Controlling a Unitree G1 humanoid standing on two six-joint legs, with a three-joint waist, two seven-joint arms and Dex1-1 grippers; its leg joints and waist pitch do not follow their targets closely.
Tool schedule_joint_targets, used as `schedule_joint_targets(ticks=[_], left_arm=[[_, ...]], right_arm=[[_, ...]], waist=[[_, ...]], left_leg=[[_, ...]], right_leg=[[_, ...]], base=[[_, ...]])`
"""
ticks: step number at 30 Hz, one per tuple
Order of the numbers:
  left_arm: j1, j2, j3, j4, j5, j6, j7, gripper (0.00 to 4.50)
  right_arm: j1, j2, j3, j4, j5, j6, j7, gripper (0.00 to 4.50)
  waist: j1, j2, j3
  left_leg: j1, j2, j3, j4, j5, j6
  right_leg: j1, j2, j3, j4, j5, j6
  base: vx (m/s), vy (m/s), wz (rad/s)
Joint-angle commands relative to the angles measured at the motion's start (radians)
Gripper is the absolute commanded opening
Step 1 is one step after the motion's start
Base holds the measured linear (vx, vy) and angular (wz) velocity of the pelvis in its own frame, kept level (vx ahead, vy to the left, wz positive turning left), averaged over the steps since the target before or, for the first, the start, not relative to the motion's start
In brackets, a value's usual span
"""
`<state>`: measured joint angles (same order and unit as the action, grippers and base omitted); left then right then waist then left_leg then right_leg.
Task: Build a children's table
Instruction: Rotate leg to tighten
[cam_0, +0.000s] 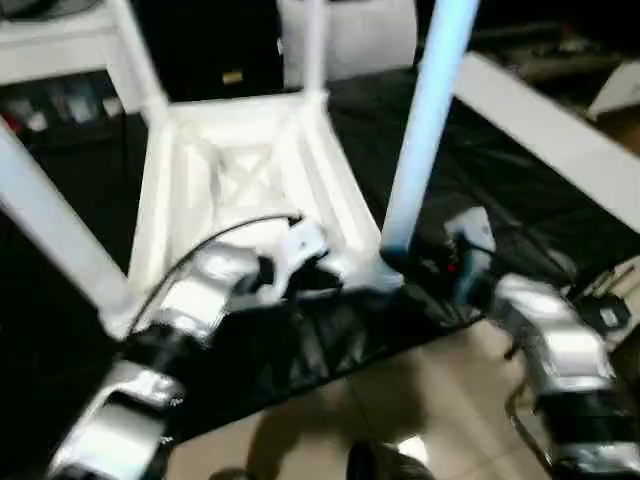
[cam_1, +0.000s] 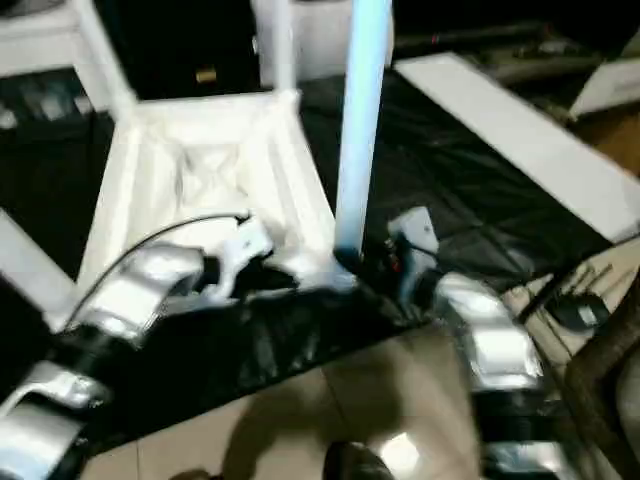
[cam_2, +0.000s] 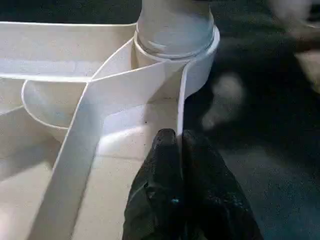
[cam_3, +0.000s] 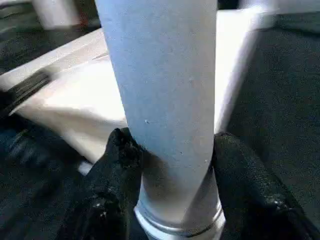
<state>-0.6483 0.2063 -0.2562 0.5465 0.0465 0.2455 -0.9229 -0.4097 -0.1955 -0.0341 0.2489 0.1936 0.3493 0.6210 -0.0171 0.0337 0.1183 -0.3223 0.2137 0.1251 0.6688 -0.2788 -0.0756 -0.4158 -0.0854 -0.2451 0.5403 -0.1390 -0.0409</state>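
The children's table (cam_0: 240, 170) lies upside down on the black cover, its ribbed underside up and several white tube legs rising from the corner sockets. My right gripper (cam_3: 172, 145) is shut on the near right leg (cam_0: 420, 130) just above its socket, one black finger (cam_3: 120, 150) on each side. My left gripper (cam_2: 179, 137) is shut, its tips together against the thin rim wall (cam_2: 181, 100) beside that same socket (cam_2: 200, 55). I cannot tell whether the rim is pinched between them.
The black-covered work surface (cam_0: 480, 190) ends close in front of me, with tiled floor (cam_0: 400, 390) below. A long white board (cam_0: 550, 130) lies on the right. Cables (cam_0: 600, 290) sit by my right forearm. White furniture (cam_0: 50, 50) stands at the back left.
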Motion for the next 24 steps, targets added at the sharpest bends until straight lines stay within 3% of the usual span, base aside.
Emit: schedule_joint_targets(ticks=[1,2,3,4,5,6,7,8,9,10,11,12,13,14,15,16,17,18,19,20,22,24], left_arm=[[-0.068,-0.096,-0.009,-0.019,-0.038,-0.014,0.064,0.00],[-0.086,-0.115,-0.003,0.005,-0.025,-0.022,0.119,0.00],[-0.096,-0.127,0.002,0.016,-0.014,-0.025,0.154,0.00],[-0.105,-0.135,0.002,0.027,-0.003,-0.034,0.180,0.00],[-0.107,-0.137,0.001,0.029,0.001,-0.037,0.185,0.00],[-0.106,-0.139,0.002,0.028,0.005,-0.033,0.190,0.00],[-0.108,-0.140,0.005,0.029,0.010,-0.033,0.197,0.00],[-0.111,-0.141,0.014,0.036,0.018,-0.035,0.207,0.00],[-0.111,-0.137,0.017,0.038,0.021,-0.040,0.211,0.00],[-0.111,-0.134,0.018,0.040,0.023,-0.042,0.214,0.00],[-0.110,-0.129,0.019,0.040,0.024,-0.043,0.215,0.00],[-0.109,-0.118,0.021,0.044,0.025,-0.050,0.219,0.00],[-0.109,-0.112,0.023,0.047,0.026,-0.053,0.224,0.00],[-0.108,-0.104,0.025,0.050,0.028,-0.059,0.228,0.00],[-0.108,-0.099,0.027,0.054,0.030,-0.063,0.233,0.00],[-0.104,-0.089,0.031,0.054,0.031,-0.073,0.232,0.00],[-0.102,-0.083,0.034,0.054,0.031,-0.079,0.231,0.00],[-0.094,-0.060,0.035,0.050,0.035,-0.108,0.216,0.00],[-0.092,-0.052,0.037,0.049,0.035,-0.118,0.209,0.00],[-0.092,-0.052,0.037,0.049,0.035,-0.118,0.209,0.00],[-0.084,-0.026,0.062,0.038,0.029,-0.118,0.224,0.00],[-0.075,-0.012,0.090,0.017,-0.004,-0.123,0.205,0.00]], right_arm=[[-0.028,0.083,0.043,0.016,-0.009,0.012,-0.114,1.90],[-0.048,0.125,0.032,0.050,-0.031,-0.010,-0.210,1.90],[-0.060,0.151,0.025,0.073,-0.048,-0.025,-0.270,1.90],[-0.075,0.180,0.017,0.099,-0.058,-0.058,-0.315,2.25],[-0.079,0.188,0.015,0.106,-0.059,-0.070,-0.324,2.45],[-0.084,0.201,0.011,0.111,-0.070,-0.084,-0.345,2.59],[-0.089,0.212,0.006,0.115,-0.078,-0.106,-0.363,2.65],[-0.095,0.231,-0.006,0.113,-0.082,-0.129,-0.381,2.65],[-0.095,0.235,-0.011,0.107,-0.071,-0.134,-0.371,2.84],[-0.095,0.234,-0.013,0.103,-0.064,-0.137,-0.363,2.84],[-0.093,0.229,-0.013,0.097,-0.060,-0.141,-0.351,2.99],[-0.087,0.217,-0.013,0.080,-0.053,-0.149,-0.326,3.10],[-0.081,0.207,-0.013,0.069,-0.052,-0.148,-0.314,3.18],[-0.072,0.193,-0.014,0.055,-0.049,-0.155,-0.298,3.18],[-0.067,0.184,-0.014,0.049,-0.047,-0.164,-0.290,3.33],[-0.049,0.169,-0.018,0.019,-0.033,-0.154,-0.272,3.48],[-0.036,0.160,-0.021,0.000,-0.023,-0.146,-0.261,3.48],[0.004,0.126,-0.013,-0.055,-0.015,-0.143,-0.215,3.68],[0.021,0.112,-0.009,-0.077,-0.013,-0.142,-0.199,3.68],[0.021,0.112,-0.009,-0.077,-0.013,-0.142,-0.199,3.78],[0.079,0.081,-0.025,-0.162,0.030,-0.114,-0.157,3.90],[0.121,0.054,-0.036,-0.230,0.060,-0.086,-0.126,4.10]], waist=[[0.006,0.034,-0.086],[-0.004,0.032,-0.094],[0.018,0.015,-0.067],[0.023,-0.072,-0.036],[0.008,-0.070,-0.025],[-0.068,-0.057,-0.082],[-0.066,-0.003,-0.107],[0.019,0.061,-0.094],[0.010,0.025,-0.091],[-0.014,-0.092,-0.083],[0.057,-0.037,-0.108],[0.053,-0.081,-0.111],[0.063,-0.071,-0.113],[0.057,-0.055,-0.109],[0.041,-0.049,-0.106],[0.037,-0.054,-0.109],[0.037,-0.052,-0.112],[0.035,-0.052,-0.113],[0.035,-0.051,-0.110],[0.032,-0.052,-0.107],[0.032,-0.050,-0.105],[0.030,-0.054,-0.100]], left_leg=[[-0.121,0.101,-0.063,-0.104,-0.312,0.060],[-0.097,0.140,-0.099,-0.149,-0.303,0.066],[-0.057,0.144,-0.085,-0.194,-0.461,0.069],[0.017,-0.006,0.006,-0.038,-0.374,0.004],[0.121,-0.123,0.069,0.120,-0.244,0.001],[0.044,-0.094,0.071,0.068,-0.311,0.084],[0.000,-0.034,0.046,0.007,-0.328,0.108],[-0.061,0.177,-0.098,-0.116,-0.282,0.144],[0.030,0.127,-0.054,-0.124,-0.199,0.140],[-0.046,-0.057,0.012,-0.051,-0.192,0.071],[-0.018,-0.088,0.006,-0.051,-0.078,0.048],[-0.047,-0.084,-0.006,-0.054,0.060,0.088],[-0.055,-0.092,-0.018,-0.064,0.130,0.095],[-0.036,-0.089,-0.018,-0.071,0.259,0.103],[-0.029,-0.081,-0.014,-0.076,0.373,0.116],[-0.034,-0.076,-0.013,-0.078,0.396,0.133],[-0.033,-0.072,-0.012,-0.078,0.392,0.146],[-0.037,-0.064,-0.012,-0.081,0.380,0.181],[-0.039,-0.060,-0.011,-0.082,0.367,0.199],[-0.036,-0.053,-0.009,-0.086,0.327,0.227],[-0.032,-0.041,-0.004,-0.088,0.266,0.251],[-0.043,-0.040,-0.004,-0.093,0.235,0.248]], right_leg=[[0.225,-0.113,0.066,0.146,-0.383,0.162],[0.177,-0.122,0.142,0.130,-0.136,0.081],[0.125,-0.115,0.219,0.177,-0.155,0.031],[-0.001,-0.034,0.144,-0.103,-0.842,0.209],[-0.152,0.013,0.045,-0.235,-1.171,0.292],[-0.008,0.033,-0.015,-0.219,-1.023,0.416],[0.098,-0.010,-0.011,-0.149,-0.746,0.466],[0.150,-0.135,0.181,0.151,-0.088,0.156],[0.043,-0.120,0.244,0.130,-0.017,0.039],[0.108,-0.062,0.213,0.017,-0.424,0.199],[0.111,-0.096,0.247,-0.005,-0.553,0.199],[0.109,-0.085,0.276,0.012,-0.526,0.223],[0.121,-0.069,0.269,0.029,-0.392,0.208],[0.082,-0.042,0.252,0.048,-0.086,0.124],[0.072,-0.018,0.223,0.061,0.109,0.003],[0.077,-0.017,0.215,0.063,0.173,-0.091],[0.078,-0.019,0.214,0.064,0.175,-0.136],[0.082,-0.023,0.211,0.060,0.150,-0.200],[0.080,-0.026,0.210,0.055,0.123,-0.219],[0.074,-0.030,0.206,0.043,0.032,-0.240],[0.064,-0.034,0.201,0.022,-0.129,-0.238],[0.067,-0.033,0.197,0.009,-0.207,-0.208]], base=[[0.168,0.138,-0.73],[0.097,0.116,-0.35],[0.097,0.116,-0.35],[0.000,0.000,0.00],[0.079,-0.043,-0.16],[0.079,-0.043,-0.16],[0.146,0.056,-0.49],[0.178,0.156,-0.12],[0.178,0.156,-0.12],[0.059,0.081,-0.10],[0.000,0.000,0.00],[0.000,0.000,0.00],[0.000,0.000,0.00],[0.000,0.000,0.00],[0.000,0.000,0.00],[0.000,0.000,0.00],[0.000,0.000,0.00],[0.000,0.000,0.00],[0.000,0.000,0.00],[0.000,0.000,0.00],[0.000,0.000,0.00],[-0.064,0.021,-0.04]])
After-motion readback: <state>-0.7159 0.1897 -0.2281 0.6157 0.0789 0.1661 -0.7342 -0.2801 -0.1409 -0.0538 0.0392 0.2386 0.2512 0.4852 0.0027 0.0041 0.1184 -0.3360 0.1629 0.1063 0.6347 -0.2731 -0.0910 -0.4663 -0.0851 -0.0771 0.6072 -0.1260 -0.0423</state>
